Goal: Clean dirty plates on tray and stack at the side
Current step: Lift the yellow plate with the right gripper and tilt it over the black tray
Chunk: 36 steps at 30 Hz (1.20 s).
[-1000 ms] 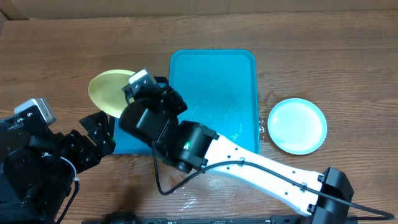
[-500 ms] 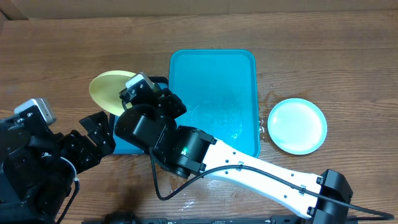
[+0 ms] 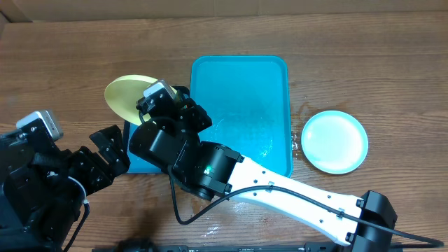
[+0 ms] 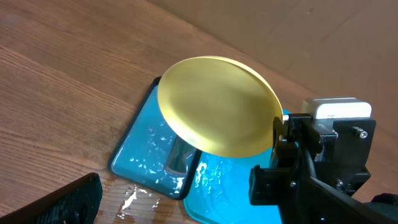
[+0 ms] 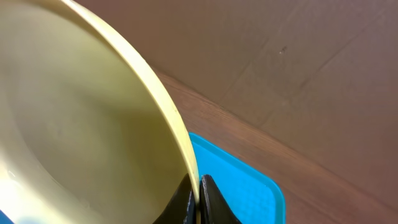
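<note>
The right pincer (image 5: 198, 191) is clamped on the rim of the yellow-green plate (image 5: 81, 124), its two dark fingertips pressed together with the thin edge between them. The plate spreads up and to the left of the fingertips in the right wrist view. In the left wrist view it hangs tilted in the air, its broad pale face turned toward that camera, with no smear that I can make out. Below the held plate lies the smaller blue tray (image 4: 140, 158), wet with droplets (a little water also glints on the wooden table (image 3: 70, 56) just off its corner).

From overhead, the large light-teal tray (image 3: 241, 77) sits just to the far side of the right pincer from the plate, its floor bare but for wet streaks. The teal-rimmed plate (image 3: 334, 141) rests flat on the table beyond that tray, well apart from the pincer.

The left pincer (image 3: 112, 147) hovers near the smaller tray, beside the right arm's wrist, its fingers apart and holding nothing.
</note>
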Motion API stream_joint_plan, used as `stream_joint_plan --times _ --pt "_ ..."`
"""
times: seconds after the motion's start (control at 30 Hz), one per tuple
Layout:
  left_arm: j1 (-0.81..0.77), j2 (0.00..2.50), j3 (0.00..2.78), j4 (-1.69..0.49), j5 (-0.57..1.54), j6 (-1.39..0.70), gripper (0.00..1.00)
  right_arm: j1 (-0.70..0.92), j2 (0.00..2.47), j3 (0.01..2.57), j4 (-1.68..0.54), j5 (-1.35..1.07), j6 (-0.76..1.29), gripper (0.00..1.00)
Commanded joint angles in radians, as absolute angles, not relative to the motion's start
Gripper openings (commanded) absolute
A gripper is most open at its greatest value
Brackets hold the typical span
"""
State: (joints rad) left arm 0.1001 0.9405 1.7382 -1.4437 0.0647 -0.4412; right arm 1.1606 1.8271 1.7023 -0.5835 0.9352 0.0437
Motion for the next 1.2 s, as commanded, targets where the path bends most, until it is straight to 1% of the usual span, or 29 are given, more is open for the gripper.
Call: stream_joint_plan --times 0.0,0.33,0.43,0.5,0.53,0.6,0.63,0.7,0.8,1.17 --pt "0.105 0.942 1.743 -1.44 0.071 -0.426 1.0 1.163 1.795 1.717 -0.572 0.961 0.044 0.04" --pt "0.105 0.942 1.743 -1.44 0.071 -0.426 1.0 1.163 1.795 1.717 -0.572 0.973 0.043 0.04" --pt "0.105 0.942 1.743 -1.44 0.071 -0.426 1.0 1.154 1.795 1.717 -0.552 1.044 0.044 0.04" --pt "0.105 0.942 1.743 -1.44 0.071 -0.426 1.0 1.15 1.795 1.717 -0.539 0.991 0.051 0.04" --pt "0.105 0.942 1.743 -1.44 0.071 -0.426 1.0 1.155 1.795 1.717 -0.539 0.983 0.031 0.04" --pt "0.105 0.942 1.743 -1.44 0.071 -0.426 1.0 1.159 1.795 1.716 -0.521 1.041 -0.069 0.04" --pt "0.105 0.942 1.743 -1.44 0.071 -0.426 1.0 1.158 1.795 1.716 -0.497 1.084 -0.076 0.04" --pt "0.105 0.942 1.743 -1.44 0.071 -0.426 1.0 1.161 1.795 1.716 -0.482 1.056 -0.054 0.04" --pt "0.105 0.942 1.743 -1.44 0.071 -0.426 1.0 1.18 1.795 1.716 -0.483 1.058 -0.088 0.04" --pt "0.105 0.942 1.743 -1.44 0.071 -0.426 1.0 1.179 1.795 1.716 -0.483 1.058 -0.087 0.04"
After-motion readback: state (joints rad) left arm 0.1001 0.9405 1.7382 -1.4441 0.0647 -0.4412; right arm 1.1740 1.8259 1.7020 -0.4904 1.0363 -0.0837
